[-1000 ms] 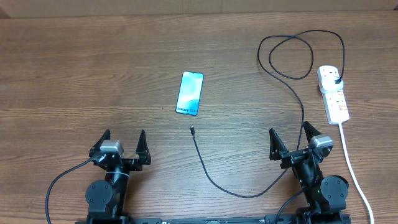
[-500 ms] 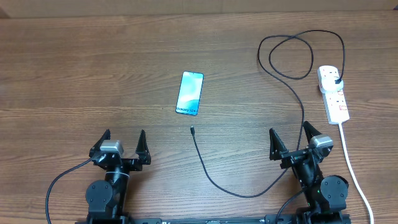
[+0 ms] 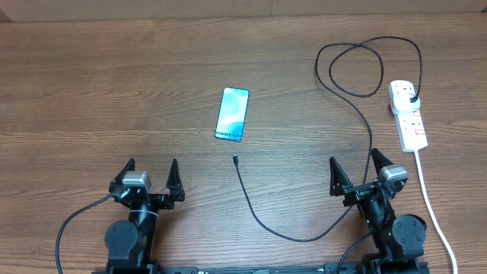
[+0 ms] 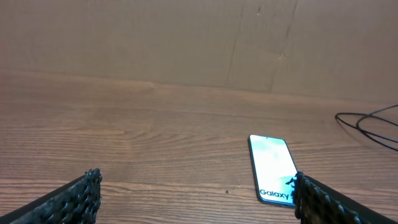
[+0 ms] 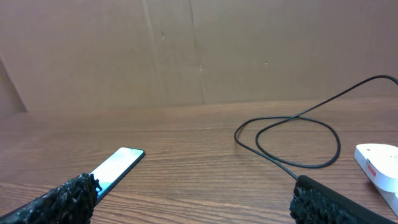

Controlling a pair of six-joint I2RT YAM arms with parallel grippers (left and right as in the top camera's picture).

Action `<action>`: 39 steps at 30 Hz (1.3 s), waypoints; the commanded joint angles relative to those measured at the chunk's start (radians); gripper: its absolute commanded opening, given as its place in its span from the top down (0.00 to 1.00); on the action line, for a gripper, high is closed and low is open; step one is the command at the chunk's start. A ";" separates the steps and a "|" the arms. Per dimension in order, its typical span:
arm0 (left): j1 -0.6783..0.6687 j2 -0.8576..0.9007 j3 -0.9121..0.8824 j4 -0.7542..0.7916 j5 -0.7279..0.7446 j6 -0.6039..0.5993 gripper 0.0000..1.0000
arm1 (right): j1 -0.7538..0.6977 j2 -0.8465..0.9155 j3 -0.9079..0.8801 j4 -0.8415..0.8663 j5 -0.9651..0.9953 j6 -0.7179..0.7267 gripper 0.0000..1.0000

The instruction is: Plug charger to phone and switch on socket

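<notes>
Brown wood-grain bench (image 3: 91, 76): carries every item; a plain cardboard wall (image 5: 186, 50) stands behind it.
Socket (image 3: 411, 125): white oblong strip with red markings, lying at the far right. The charger's black plug (image 3: 412, 100) is seated at its far end. The switch positions are too small to make out. In the right wrist view the frame edge cuts it off.
White cord (image 3: 430, 205): thicker than the cable, it runs from the socket's near end towards the near edge.
Charger (image 3: 251, 202): thin black cable, looped beyond the socket and then curving across the bench. Its connector tip (image 3: 235, 159) lies near the phone's near short edge, apart from it.
Phone (image 3: 232, 113): slim rectangle with black edges, lying flat with its light blue screen up, mid-bench. In the left wrist view a finger hides its near right corner and the lettering reads only "Galaxy".
Left fingers (image 3: 174, 173): black and rough-textured, spread wide, holding nothing, well apart from the phone.
Right fingers (image 3: 335, 176): same build, spread wide, holding nothing.
</notes>
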 commanded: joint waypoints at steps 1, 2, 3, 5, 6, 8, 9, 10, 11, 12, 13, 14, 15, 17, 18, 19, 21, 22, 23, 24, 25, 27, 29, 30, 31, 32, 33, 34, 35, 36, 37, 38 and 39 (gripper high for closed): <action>0.000 -0.010 -0.003 -0.001 -0.025 0.022 0.00 | 0.006 -0.010 -0.010 0.002 0.009 -0.003 0.00; 0.000 -0.010 -0.003 0.000 -0.030 0.022 0.00 | 0.006 -0.010 -0.010 0.002 0.009 -0.003 0.00; 0.000 -0.010 -0.003 0.000 -0.045 0.022 0.00 | 0.006 -0.010 -0.010 0.002 0.009 -0.003 0.00; 0.000 -0.010 -0.003 0.000 -0.077 0.022 0.00 | 0.006 -0.010 -0.010 0.002 0.009 -0.003 0.00; 0.000 -0.010 -0.003 0.004 -0.084 0.022 0.00 | 0.006 -0.010 -0.010 0.002 0.009 -0.003 0.00; 0.000 -0.010 -0.003 0.010 -0.076 0.022 0.00 | 0.006 -0.010 -0.010 0.002 0.009 -0.003 0.00; 0.000 -0.010 -0.003 0.017 -0.071 0.021 0.00 | 0.006 -0.010 -0.010 0.002 0.009 -0.003 0.00; 0.000 -0.010 -0.001 0.024 -0.072 0.021 0.00 | 0.006 -0.010 -0.010 0.002 0.009 -0.003 0.00; 0.000 -0.010 0.003 0.023 -0.072 0.021 0.00 | 0.006 -0.010 -0.010 0.002 0.009 -0.003 0.00; 0.000 -0.010 0.011 0.019 -0.071 0.017 0.00 | 0.006 -0.010 -0.010 0.002 0.009 -0.003 0.00; -0.001 -0.010 0.034 -0.005 -0.067 -0.002 0.00 | 0.006 -0.010 -0.010 0.002 0.009 -0.003 0.00; -0.001 -0.010 0.064 -0.037 -0.049 -0.017 0.00 | 0.006 -0.010 -0.010 0.002 0.009 -0.003 0.00; -0.001 -0.010 0.093 -0.065 -0.042 -0.036 0.00 | 0.006 -0.010 -0.010 0.002 0.009 -0.003 0.00; -0.001 0.003 0.200 -0.136 -0.029 -0.080 0.00 | 0.006 -0.010 -0.010 0.002 0.009 -0.003 0.00; -0.001 0.015 0.245 -0.165 -0.019 -0.084 0.00 | 0.006 -0.010 -0.010 0.002 0.009 -0.003 0.00; -0.001 0.048 0.328 -0.219 -0.006 -0.085 0.00 | 0.006 -0.010 -0.010 0.002 0.009 -0.003 0.00; -0.001 0.159 0.517 -0.337 0.007 -0.085 0.00 | 0.006 -0.010 -0.010 0.002 0.009 -0.003 0.00; -0.001 0.220 0.599 -0.388 0.021 -0.084 0.00 | 0.006 -0.010 -0.010 0.002 0.009 -0.003 0.00; -0.001 0.307 0.704 -0.457 0.054 -0.084 0.00 | 0.006 -0.010 -0.010 0.002 0.009 -0.003 0.00; -0.001 0.421 0.834 -0.549 0.106 -0.084 0.00 | 0.006 -0.010 -0.010 0.002 0.009 -0.003 0.00; -0.002 0.484 0.906 -0.602 0.139 -0.084 0.00 | 0.006 -0.010 -0.010 0.002 0.009 -0.003 0.00; -0.002 0.729 1.186 -0.827 0.199 -0.082 0.00 | 0.006 -0.010 -0.010 0.002 0.009 -0.003 0.00; -0.002 0.922 1.395 -1.000 0.233 -0.084 0.00 | 0.006 -0.010 -0.010 0.002 0.009 -0.003 0.00; -0.002 0.967 1.438 -1.032 0.249 -0.084 0.00 | 0.006 -0.010 -0.010 0.002 0.009 -0.003 0.00; -0.002 1.026 1.487 -1.062 0.287 -0.084 0.00 | 0.006 -0.010 -0.010 0.002 0.009 -0.003 0.00; -0.002 1.105 1.526 -1.070 0.370 -0.084 0.00 | 0.006 -0.010 -0.010 0.002 0.009 -0.003 0.00; -0.002 1.164 1.528 -1.053 0.428 -0.084 0.00 | 0.006 -0.010 -0.010 0.002 0.009 -0.003 0.00; -0.002 1.203 1.528 -1.051 0.463 -0.084 0.00 | 0.006 -0.010 -0.010 0.002 0.009 -0.003 0.00; -0.002 1.236 1.528 -1.052 0.490 -0.084 0.00 | 0.006 -0.010 -0.010 0.002 0.009 -0.003 0.00; -0.002 1.283 1.528 -1.054 0.541 -0.084 0.00 | 0.006 -0.010 -0.010 0.002 0.009 -0.004 0.00; -0.002 1.318 1.528 -1.059 0.575 -0.085 0.00 | 0.006 -0.010 -0.010 0.002 0.009 -0.003 0.00; -0.002 1.346 1.528 -1.067 0.598 -0.097 0.00 | 0.006 -0.010 -0.010 0.002 0.009 -0.003 0.00; -0.002 1.370 1.528 -1.072 0.616 -0.106 0.00 | 0.006 -0.010 -0.010 0.002 0.009 -0.003 0.00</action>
